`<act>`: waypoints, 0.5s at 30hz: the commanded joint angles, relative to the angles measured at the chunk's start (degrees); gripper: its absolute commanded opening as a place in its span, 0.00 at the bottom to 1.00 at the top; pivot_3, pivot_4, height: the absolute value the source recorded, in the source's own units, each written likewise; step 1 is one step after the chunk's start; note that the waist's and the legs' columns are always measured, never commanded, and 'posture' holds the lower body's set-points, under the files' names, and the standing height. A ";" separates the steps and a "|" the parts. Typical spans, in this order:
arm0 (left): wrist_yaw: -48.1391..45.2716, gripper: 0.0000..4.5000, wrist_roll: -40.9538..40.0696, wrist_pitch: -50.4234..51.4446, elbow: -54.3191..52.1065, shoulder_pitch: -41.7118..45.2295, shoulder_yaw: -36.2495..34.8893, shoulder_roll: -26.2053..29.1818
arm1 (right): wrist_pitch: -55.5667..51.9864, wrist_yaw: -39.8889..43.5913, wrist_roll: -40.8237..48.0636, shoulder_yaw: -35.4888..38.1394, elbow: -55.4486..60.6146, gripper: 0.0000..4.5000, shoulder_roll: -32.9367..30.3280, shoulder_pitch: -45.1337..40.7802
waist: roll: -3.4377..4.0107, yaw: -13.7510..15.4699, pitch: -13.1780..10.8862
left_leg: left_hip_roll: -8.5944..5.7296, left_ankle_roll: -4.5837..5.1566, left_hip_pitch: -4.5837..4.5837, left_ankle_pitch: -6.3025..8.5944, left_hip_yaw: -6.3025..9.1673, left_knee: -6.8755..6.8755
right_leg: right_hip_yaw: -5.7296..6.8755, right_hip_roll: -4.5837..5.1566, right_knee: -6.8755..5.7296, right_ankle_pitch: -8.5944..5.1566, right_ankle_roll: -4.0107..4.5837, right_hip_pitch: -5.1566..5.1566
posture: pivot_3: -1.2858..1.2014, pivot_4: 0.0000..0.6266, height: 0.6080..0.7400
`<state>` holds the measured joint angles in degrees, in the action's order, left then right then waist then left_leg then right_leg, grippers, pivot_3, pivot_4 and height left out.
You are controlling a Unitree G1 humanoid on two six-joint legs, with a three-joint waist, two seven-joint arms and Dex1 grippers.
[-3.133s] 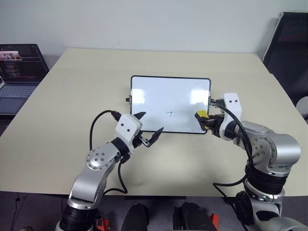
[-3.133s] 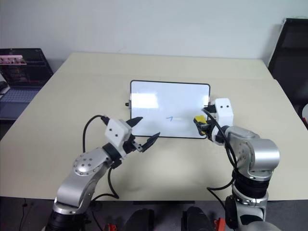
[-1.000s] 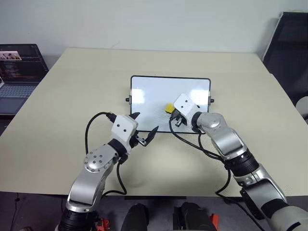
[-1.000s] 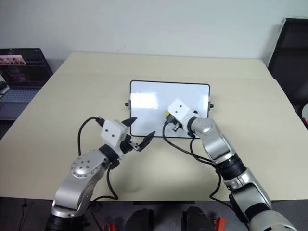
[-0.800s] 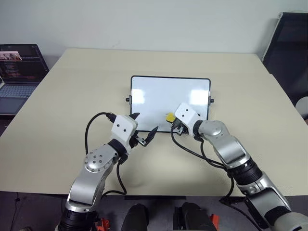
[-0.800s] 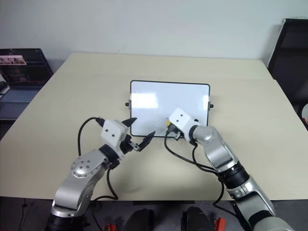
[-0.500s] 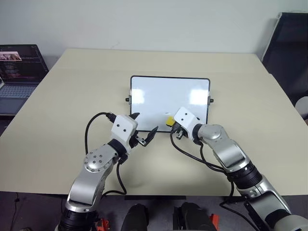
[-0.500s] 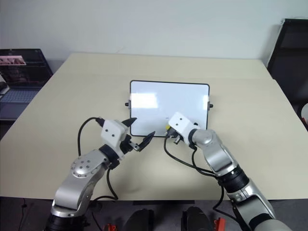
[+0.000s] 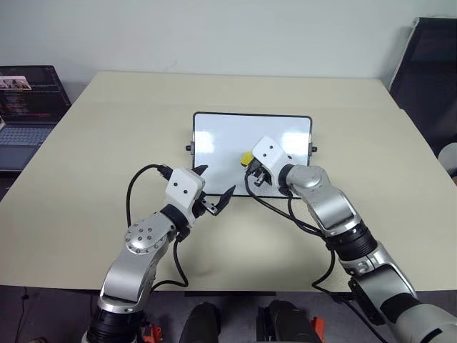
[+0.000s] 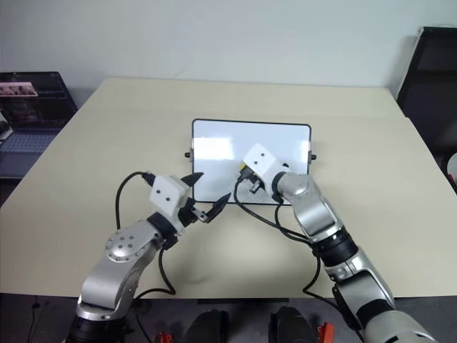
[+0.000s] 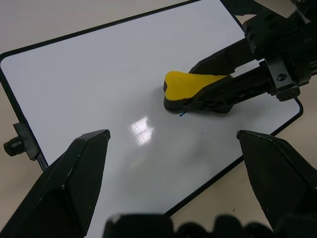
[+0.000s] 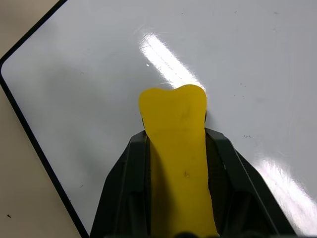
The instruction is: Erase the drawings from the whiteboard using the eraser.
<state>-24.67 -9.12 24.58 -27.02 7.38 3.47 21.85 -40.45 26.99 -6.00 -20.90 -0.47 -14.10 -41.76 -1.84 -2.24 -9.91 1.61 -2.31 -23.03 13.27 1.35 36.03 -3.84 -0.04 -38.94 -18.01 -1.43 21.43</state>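
Note:
The whiteboard [image 9: 221, 139] lies flat mid-table, white with a thin black frame. My right gripper [image 9: 249, 163] is shut on the yellow eraser [image 9: 246, 158], pressing its dark underside on the board's near middle. In the left wrist view a tiny blue stroke of the drawings [image 11: 182, 114] shows at the near edge of the eraser [image 11: 190, 84]. The right wrist view shows the eraser [image 12: 174, 134] clamped between both fingers [image 12: 124, 188]. My left gripper [image 9: 216, 183] hovers open at the board's near left corner, touching nothing.
An open laptop [image 9: 28, 107] stands on a separate surface at the far left. A black panel [image 9: 428, 78] stands past the table's right side. The beige table [image 9: 107, 164] spreads wide around the board.
Three seconds ago the eraser was at the board's right edge and a "7" mark showed. In the last second it slid to the near edge, then back up. The left arm stayed still.

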 commanded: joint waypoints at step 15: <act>-0.05 1.00 -0.82 -0.09 -1.35 0.74 -1.29 0.19 | -0.93 0.29 -2.39 0.03 3.53 0.25 -5.54 7.00 | -0.01 0.38 0.01 | -0.02 0.00 0.04 0.00 0.03 0.03 | 0.03 0.00 -0.02 0.00 0.00 -0.07 | 0.52 0.24 1.00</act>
<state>-24.57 -9.13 24.74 -26.98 7.43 3.05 21.86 -39.55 27.51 -7.00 -21.54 3.31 -18.30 -35.97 -1.85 -1.87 -9.89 1.58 -2.30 -22.97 13.27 1.37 36.07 -3.82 -0.04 -38.98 -18.01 -1.43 21.35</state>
